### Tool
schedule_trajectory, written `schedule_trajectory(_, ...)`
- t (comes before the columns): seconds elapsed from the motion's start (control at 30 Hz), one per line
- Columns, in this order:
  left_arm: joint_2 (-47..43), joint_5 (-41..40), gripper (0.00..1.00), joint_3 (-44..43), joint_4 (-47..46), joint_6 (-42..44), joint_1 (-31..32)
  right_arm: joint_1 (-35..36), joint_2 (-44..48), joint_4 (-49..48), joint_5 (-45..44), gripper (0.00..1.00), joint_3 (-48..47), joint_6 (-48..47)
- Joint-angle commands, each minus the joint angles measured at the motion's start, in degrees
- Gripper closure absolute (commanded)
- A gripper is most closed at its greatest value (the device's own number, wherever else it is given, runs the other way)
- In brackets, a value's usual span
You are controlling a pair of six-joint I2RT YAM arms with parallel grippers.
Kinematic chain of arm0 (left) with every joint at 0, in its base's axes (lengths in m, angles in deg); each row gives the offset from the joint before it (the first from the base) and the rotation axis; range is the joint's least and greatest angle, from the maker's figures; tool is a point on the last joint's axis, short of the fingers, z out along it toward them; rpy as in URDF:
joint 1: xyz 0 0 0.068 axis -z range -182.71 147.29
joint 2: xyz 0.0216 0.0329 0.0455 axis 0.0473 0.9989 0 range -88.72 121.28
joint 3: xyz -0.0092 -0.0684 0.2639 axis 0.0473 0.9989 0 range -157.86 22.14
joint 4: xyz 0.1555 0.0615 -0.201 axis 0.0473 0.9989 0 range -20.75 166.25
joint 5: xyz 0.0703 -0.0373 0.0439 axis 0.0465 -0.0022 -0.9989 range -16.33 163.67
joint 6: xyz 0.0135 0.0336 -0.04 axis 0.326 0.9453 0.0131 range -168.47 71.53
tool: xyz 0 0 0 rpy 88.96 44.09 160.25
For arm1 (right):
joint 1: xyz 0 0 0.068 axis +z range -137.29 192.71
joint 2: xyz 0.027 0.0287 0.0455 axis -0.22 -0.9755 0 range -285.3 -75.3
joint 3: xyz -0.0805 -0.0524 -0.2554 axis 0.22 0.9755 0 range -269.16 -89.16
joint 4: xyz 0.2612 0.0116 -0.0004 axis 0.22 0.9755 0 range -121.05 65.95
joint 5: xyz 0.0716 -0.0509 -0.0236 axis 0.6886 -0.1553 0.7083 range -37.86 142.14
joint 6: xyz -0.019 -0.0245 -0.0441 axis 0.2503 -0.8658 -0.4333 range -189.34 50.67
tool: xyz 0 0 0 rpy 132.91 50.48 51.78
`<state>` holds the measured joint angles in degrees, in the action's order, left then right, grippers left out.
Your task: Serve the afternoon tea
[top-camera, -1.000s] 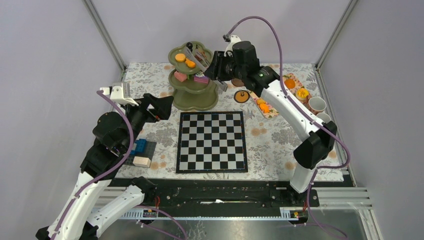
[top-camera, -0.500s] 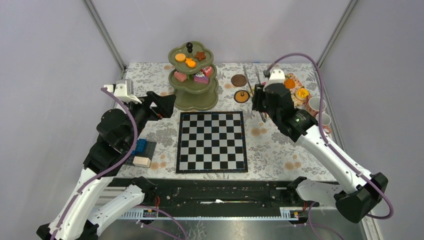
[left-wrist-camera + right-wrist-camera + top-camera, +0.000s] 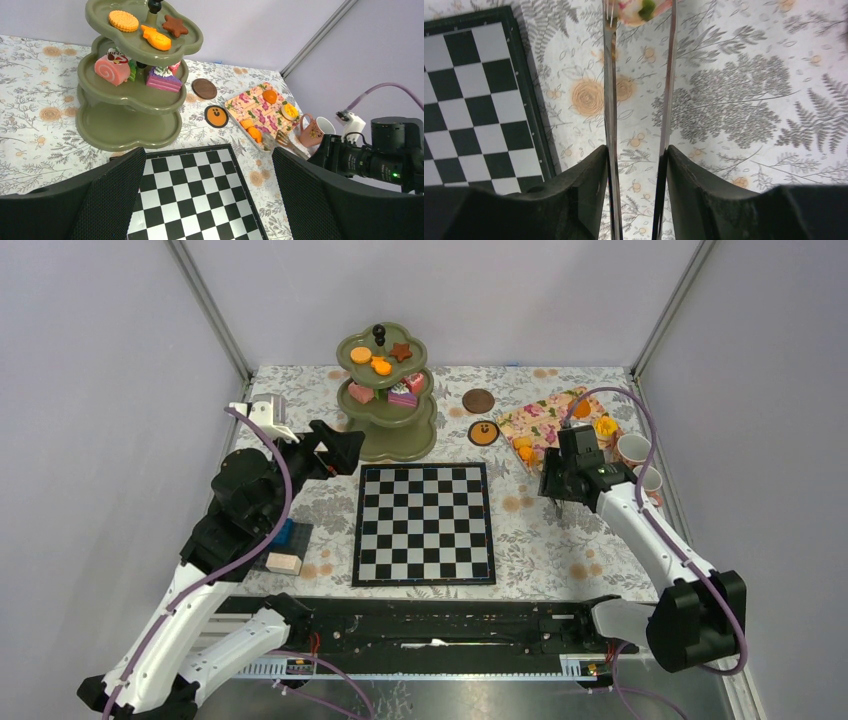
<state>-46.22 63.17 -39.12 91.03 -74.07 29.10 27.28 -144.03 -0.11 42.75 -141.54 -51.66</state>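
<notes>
The olive three-tier stand stands at the back with orange and brown pastries on top and pink ones on the middle tier. More orange pastries lie on a floral tray. Two cups stand at its right. My right gripper holds metal tongs, low by the tray's near end. A blurred pink, white and green thing sits between the tong tips. My left gripper hangs open and holds nothing, beside the stand.
A chessboard fills the table's middle. A brown disc and an orange-faced disc lie between the stand and the tray. Blue and beige blocks lie at the left under my left arm. Frame posts rise at both back corners.
My right arm has pulled back from the stand to the right and down to the tray's near end, tongs still in it. The left gripper has edged toward the stand.
</notes>
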Motion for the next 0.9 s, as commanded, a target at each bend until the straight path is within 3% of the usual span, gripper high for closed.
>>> schedule_trajectory(0.0,-0.66,0.92,0.01,0.13,-2.89,-0.67,0.16,-1.02,-1.61,0.88,6.38,0.48,-3.07,-0.33)
schedule_trajectory(0.67,-0.84,0.96,0.01,0.17,-2.09,-0.67,0.17,-2.96,-8.50,-4.92,8.64,0.46,-6.00,-1.41)
schedule_trajectory(0.87,-0.43,0.97,0.01,0.10,-2.09,-0.59,0.14,-3.03,-10.61,-6.06,5.36,0.47,-5.29,-1.26)
